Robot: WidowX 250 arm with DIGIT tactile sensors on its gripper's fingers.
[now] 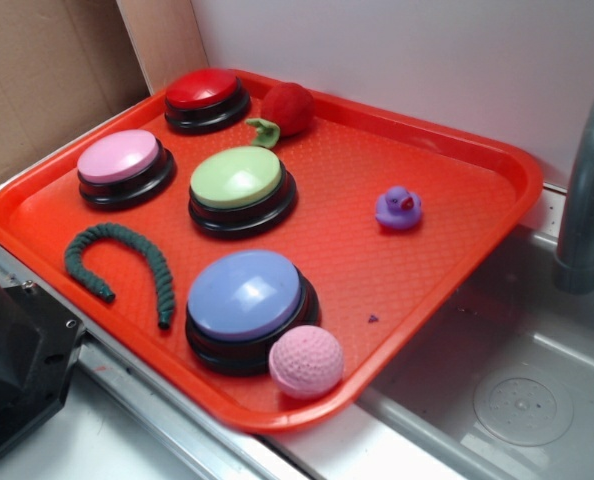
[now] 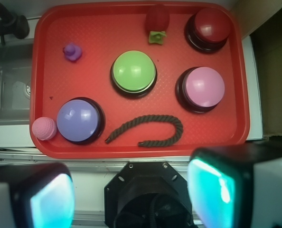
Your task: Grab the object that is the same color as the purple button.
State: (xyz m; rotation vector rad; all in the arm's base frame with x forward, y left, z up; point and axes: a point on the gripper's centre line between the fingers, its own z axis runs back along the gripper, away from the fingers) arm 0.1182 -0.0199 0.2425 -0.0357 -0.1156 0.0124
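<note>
Both pincer fingers (image 2: 212, 190) wrist-view only

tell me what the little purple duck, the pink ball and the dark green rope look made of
Purple duck: likely soft rubber or vinyl, smooth with a slight sheen.
Pink ball: looks knitted or foam-like, a matte, finely bumpy surface.
Dark green rope: seemingly twisted fibre cord, matte with visible spiral ridges.

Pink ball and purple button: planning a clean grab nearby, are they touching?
Touching. In the exterior view the pink ball presses against the purple button base, no tray showing between them.
</note>
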